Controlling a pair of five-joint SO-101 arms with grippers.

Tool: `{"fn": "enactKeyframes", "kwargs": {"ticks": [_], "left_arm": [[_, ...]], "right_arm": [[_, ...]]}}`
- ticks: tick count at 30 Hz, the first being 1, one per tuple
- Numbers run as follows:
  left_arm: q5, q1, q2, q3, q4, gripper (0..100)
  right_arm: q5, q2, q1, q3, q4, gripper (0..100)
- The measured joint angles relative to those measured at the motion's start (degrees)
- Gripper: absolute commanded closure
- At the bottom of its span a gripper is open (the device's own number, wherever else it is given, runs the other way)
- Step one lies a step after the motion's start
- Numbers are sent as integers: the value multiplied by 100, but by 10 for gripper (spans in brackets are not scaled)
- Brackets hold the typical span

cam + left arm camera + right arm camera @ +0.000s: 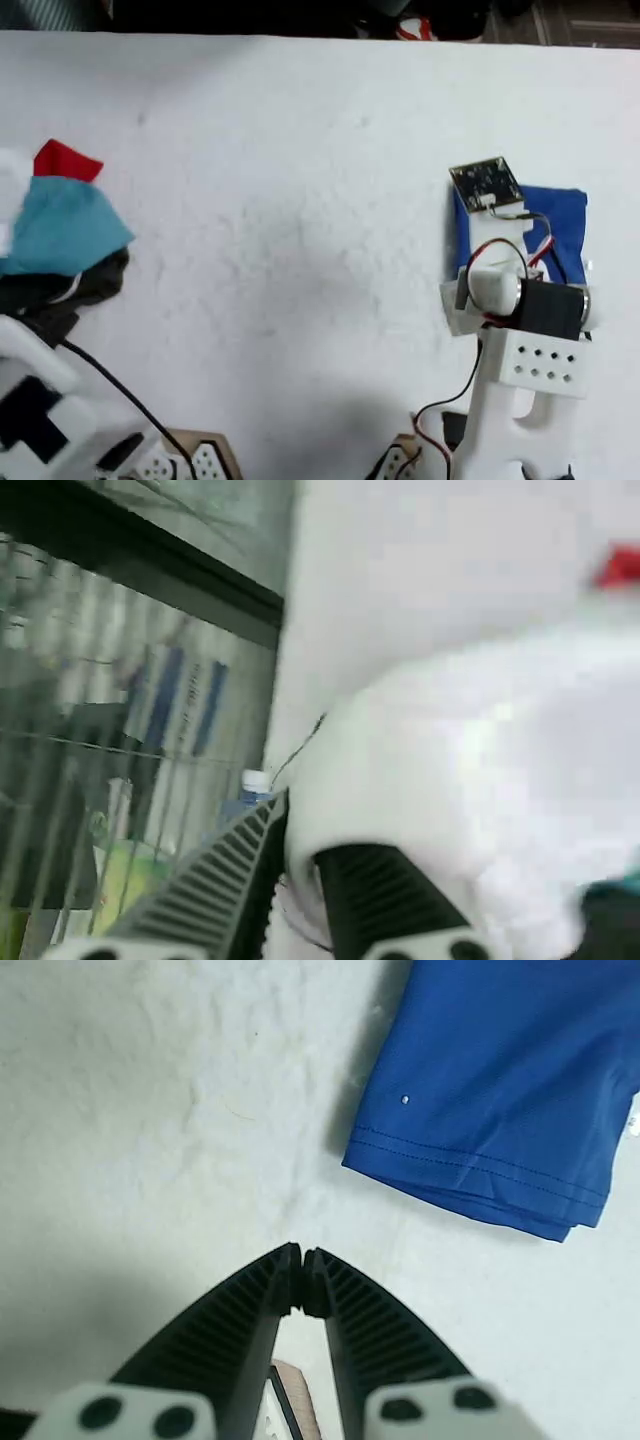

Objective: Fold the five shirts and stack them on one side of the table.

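Presently closed on nothing: right gripper (pixel 300 1282), near folded blue shirt (pixel 565 225) at right of frame; left gripper (pixel 302 828) against white shirt (pixel 480 760), far left, grip impossible to tell.

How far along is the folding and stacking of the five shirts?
Done: one blue shirt lies folded at the right of the table, the shut, empty right gripper beside it. In hand: the left gripper is by the white shirt at the left edge; whether it grips is unclear. Left: white shirt, red shirt, teal shirt and black shirt, all unfolded.
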Motion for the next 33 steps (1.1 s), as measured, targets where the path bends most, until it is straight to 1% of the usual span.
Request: {"fn": "enactKeyframes", "kwargs": {"ticks": [4, 8, 12, 18, 25, 28, 30, 33], "left_arm": [[879, 519, -686, 0, -114, 978], [1530, 1415, -1371, 9, -123, 978], [2022, 2637, -1820, 18, -18, 978], [2673, 4651, -1934, 18, 334, 978], [3024, 6681, -1934, 35, 774, 976], [3165, 7235, -1934, 35, 862, 964], [3288, 7349, -1943, 97, 870, 909], [3481, 7341, -1978, 484, 949, 804]], "right_arm": [[0, 0, 0, 0, 0, 981], [0, 0, 0, 0, 0, 981], [0, 0, 0, 0, 0, 981], [0, 0, 0, 0, 0, 981], [0, 0, 0, 0, 0, 981], [0, 0, 0, 0, 0, 981], [0, 0, 0, 0, 0, 981], [0, 0, 0, 0, 0, 981]]}}
